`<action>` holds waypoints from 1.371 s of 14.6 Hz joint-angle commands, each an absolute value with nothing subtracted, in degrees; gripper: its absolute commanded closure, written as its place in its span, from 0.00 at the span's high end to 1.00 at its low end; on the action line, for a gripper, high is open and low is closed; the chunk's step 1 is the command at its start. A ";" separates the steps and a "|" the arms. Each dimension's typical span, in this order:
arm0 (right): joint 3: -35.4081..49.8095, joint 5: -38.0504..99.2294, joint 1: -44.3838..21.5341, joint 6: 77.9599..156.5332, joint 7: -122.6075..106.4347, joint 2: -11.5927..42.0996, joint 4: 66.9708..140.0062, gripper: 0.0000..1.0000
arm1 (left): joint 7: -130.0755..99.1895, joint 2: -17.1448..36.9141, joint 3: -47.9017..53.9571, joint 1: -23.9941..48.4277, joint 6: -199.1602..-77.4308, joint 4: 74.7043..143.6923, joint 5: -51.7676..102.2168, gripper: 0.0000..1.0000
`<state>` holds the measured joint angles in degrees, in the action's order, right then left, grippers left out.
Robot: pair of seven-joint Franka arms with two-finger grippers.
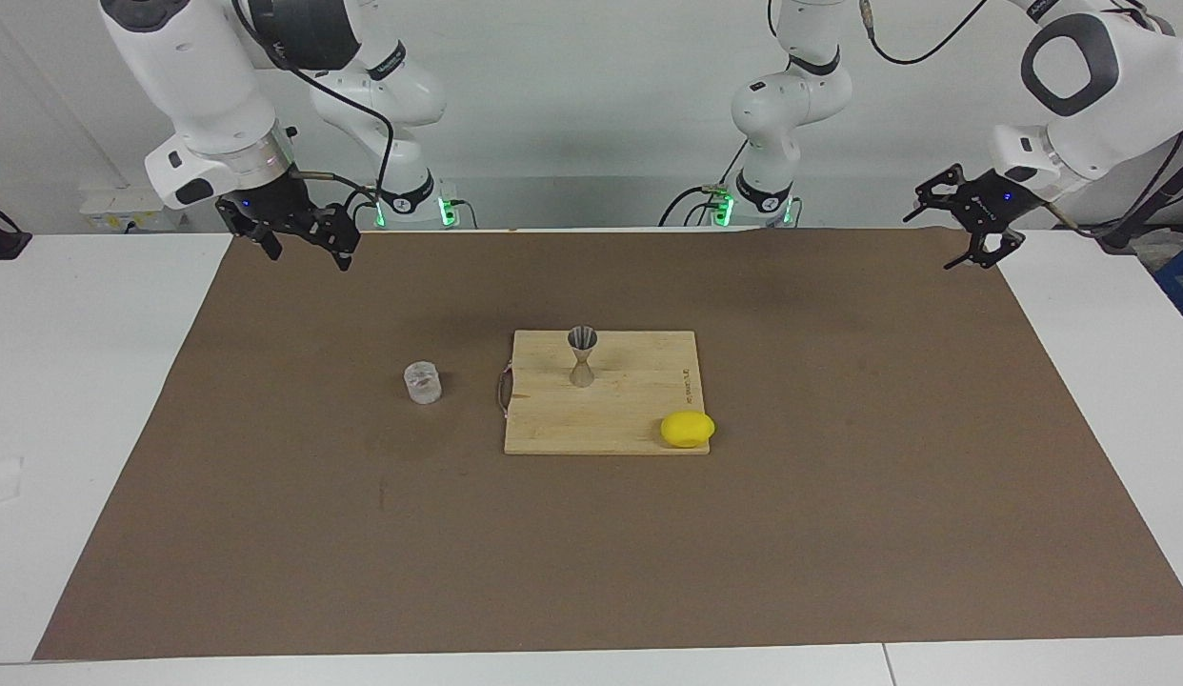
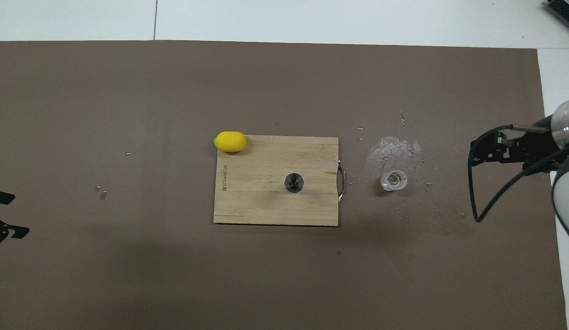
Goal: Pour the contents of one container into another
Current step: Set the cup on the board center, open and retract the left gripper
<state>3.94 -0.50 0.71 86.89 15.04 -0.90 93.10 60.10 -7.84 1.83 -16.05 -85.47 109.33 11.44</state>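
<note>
The glass cup [image 1: 423, 382] is set upright on the mat beside the board [image 1: 639, 419] bearing the metal measuring cup [image 1: 582, 355], while the left gripper [image 1: 968, 224] and right gripper [image 1: 291, 232] are held open and empty.

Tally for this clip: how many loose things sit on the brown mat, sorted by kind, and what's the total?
Cups: 2, glass cup and metal measuring cup
Cutting boards: 1, wooden board
Fruit: 1, lemon
Total: 4
</note>
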 commanded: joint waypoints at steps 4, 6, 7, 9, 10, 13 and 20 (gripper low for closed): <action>4.31 -0.79 1.41 88.15 13.80 -2.02 94.48 1.00 | 25.45 -7.82 5.53 -7.49 -81.83 103.89 -0.16 1.00; 4.31 -0.70 1.41 88.24 13.80 -2.02 94.39 1.00 | 17.18 -7.91 5.89 -3.71 -82.70 103.80 -0.44 1.00; 4.31 -0.79 1.41 88.16 13.80 -2.02 94.39 1.00 | 14.01 -8.00 5.98 -2.13 -82.97 103.89 -0.44 1.00; 4.31 -0.79 1.41 88.15 13.80 -2.02 94.39 1.00 | 6.46 -8.09 5.98 -0.53 -84.45 104.24 -0.44 1.00; 4.31 -0.79 1.41 88.15 13.80 -2.02 94.39 1.00 | 2.76 -8.09 5.98 -0.61 -86.90 104.59 -0.44 1.00; 4.31 -0.79 1.41 88.16 13.80 -2.02 94.48 1.00 | 0.27 -8.35 5.27 -2.46 -90.79 105.82 -0.26 1.00; 4.31 -0.79 1.41 88.16 13.80 -2.02 94.48 1.00 | 0.53 -8.35 5.19 -3.34 -89.83 105.64 -0.35 1.00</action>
